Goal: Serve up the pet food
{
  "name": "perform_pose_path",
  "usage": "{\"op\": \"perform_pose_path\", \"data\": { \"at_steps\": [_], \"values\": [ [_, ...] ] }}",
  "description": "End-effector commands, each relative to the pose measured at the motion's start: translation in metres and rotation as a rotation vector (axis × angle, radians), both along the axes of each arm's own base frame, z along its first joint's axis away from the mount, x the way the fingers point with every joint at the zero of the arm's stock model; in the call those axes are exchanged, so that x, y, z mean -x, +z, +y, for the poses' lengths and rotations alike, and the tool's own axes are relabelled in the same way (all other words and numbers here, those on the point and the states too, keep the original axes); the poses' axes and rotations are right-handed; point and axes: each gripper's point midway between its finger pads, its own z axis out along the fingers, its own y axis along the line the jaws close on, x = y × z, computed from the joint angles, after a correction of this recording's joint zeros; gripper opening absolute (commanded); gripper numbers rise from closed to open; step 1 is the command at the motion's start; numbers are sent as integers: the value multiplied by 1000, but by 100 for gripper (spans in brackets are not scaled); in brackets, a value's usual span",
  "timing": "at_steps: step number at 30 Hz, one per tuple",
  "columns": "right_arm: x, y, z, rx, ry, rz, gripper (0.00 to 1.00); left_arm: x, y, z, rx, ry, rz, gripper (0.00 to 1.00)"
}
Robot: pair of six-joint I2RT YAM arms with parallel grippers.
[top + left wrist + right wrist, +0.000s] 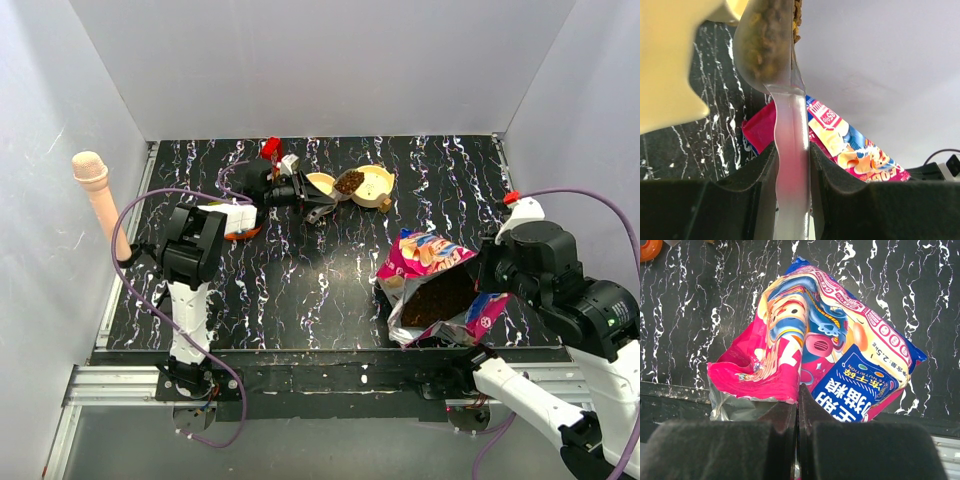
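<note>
Partway thru, by the look of it. At far middle of tabletop (290,290): cream bowl (381,186), w/ a brown patch of kibble (349,182) at its left side. Can't tell from top view whether lying in the bowl or riding in a scoop above it.

Just left of bowl: left gripper (792,150), clamped tight on translucent handle of scoop (790,115). Scoop head loaded w/ kibble in wrist view, a cream edge (prob. the bowl's) right beside it. So scooping looks done and load is at the bowl; tipping prob. the step in hand.

Nearer than bowl and to its right: bag (840,340), lying on tabletop, mouth gaping, more kibble visible inside from above. On magenta rim of bag mouth: right gripper (797,392), closed w/ no gap between fingers, apparently holding the mouth open.

Left to do, as a guess: empty scoop into bowl, maybe another scoop or two if portion too small, then set scoop down and let go of bag. Portion wanted: unknown.

Left of bowl, a bit farther back: red part on left gripper's wrist.
</note>
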Motion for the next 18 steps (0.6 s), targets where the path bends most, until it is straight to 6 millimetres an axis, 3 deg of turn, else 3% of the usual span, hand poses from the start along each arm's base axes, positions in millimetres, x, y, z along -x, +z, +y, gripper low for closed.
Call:
{"op": "perform_pose_path", "data": {
  "at_steps": [1, 18],
  "values": [
    [-6, 53, -2, -116, -28, -209, 1, -12, 11, -4, -10, 27, -60, 0],
    [3, 49, -7, -140, -43, -219, 1, -23, -13, -37, -66, 42, 17, 0]
  ]
}}
